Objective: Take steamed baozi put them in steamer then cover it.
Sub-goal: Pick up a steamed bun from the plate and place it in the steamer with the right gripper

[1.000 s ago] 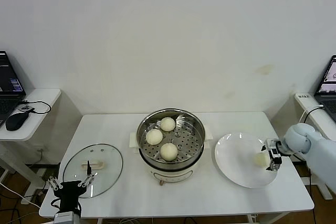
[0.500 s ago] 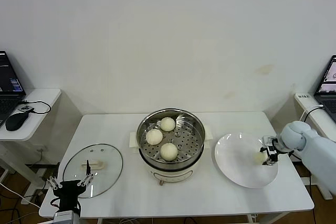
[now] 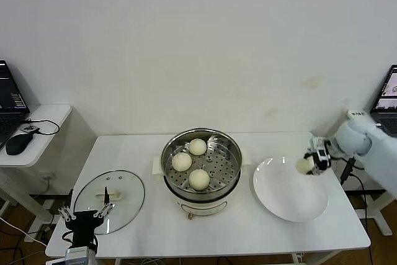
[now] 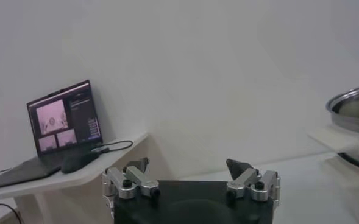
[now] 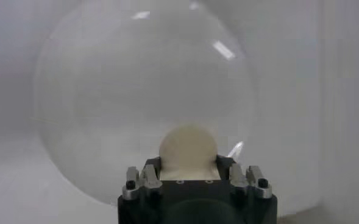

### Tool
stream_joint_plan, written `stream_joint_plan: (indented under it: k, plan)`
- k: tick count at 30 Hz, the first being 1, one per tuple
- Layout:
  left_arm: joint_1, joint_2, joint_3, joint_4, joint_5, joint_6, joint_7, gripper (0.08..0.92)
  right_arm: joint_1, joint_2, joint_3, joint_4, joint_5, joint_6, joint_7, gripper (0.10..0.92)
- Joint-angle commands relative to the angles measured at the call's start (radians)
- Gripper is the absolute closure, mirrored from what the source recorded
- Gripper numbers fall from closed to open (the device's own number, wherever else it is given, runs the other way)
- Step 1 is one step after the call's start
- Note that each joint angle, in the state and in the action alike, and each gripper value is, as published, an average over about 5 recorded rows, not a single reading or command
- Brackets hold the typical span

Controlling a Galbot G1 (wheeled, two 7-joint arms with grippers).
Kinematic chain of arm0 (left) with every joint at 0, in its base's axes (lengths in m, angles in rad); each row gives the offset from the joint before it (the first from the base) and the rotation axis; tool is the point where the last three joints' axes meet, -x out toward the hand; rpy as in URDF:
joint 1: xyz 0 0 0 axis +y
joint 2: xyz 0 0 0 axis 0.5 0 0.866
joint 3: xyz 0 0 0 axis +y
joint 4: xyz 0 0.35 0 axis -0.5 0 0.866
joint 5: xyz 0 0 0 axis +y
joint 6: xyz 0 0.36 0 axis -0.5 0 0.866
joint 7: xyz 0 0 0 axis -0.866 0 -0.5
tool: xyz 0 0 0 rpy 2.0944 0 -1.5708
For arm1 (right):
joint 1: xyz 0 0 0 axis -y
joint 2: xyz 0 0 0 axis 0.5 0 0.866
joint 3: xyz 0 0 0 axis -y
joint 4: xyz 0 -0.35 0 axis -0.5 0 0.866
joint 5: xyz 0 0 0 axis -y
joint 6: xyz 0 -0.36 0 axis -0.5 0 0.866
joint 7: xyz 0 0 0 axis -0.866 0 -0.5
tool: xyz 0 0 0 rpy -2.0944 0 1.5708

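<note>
The steamer (image 3: 201, 172), a round shiny steel pot on a white base, stands uncovered mid-desk. On its perforated tray lie three smooth cream-white baozi: one at the back (image 3: 197, 146), one to the left (image 3: 182, 161), one at the front (image 3: 199, 179). A fourth baozi (image 3: 304, 165) is clamped in the right pincer (image 3: 312, 164), seemingly lifted above the far right edge of the plate (image 3: 285, 193).

Right gripper (image 3: 312, 162) with baozi (image 3: 304, 165), now lifted off plate (image 3: 285, 197).
</note>
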Motion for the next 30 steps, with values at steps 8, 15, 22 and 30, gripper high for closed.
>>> stream_joint_plan:
  k: [8, 15, 22, 30]
  plan:
    - [-0.008, -0.004, 0.004, -0.003, 0.000, 0.002, -0.001, 0.177, 0.592, 0.308, -0.475, 0.216, 0.521, -0.293, 0.168, 0.436]
    - [-0.007, -0.008, -0.012, 0.003, -0.008, 0.000, -0.001, 0.177, 0.514, 0.434, -0.484, 0.189, 0.600, -0.395, 0.282, 0.435]
    - [-0.009, -0.017, -0.010, -0.001, -0.010, -0.001, -0.001, 0.177, 0.407, 0.478, -0.499, 0.144, 0.567, -0.423, 0.345, 0.431]
    - [-0.008, -0.016, -0.010, -0.001, -0.012, -0.002, -0.002, 0.177, 0.325, 0.467, -0.502, 0.118, 0.504, -0.424, 0.358, 0.431]
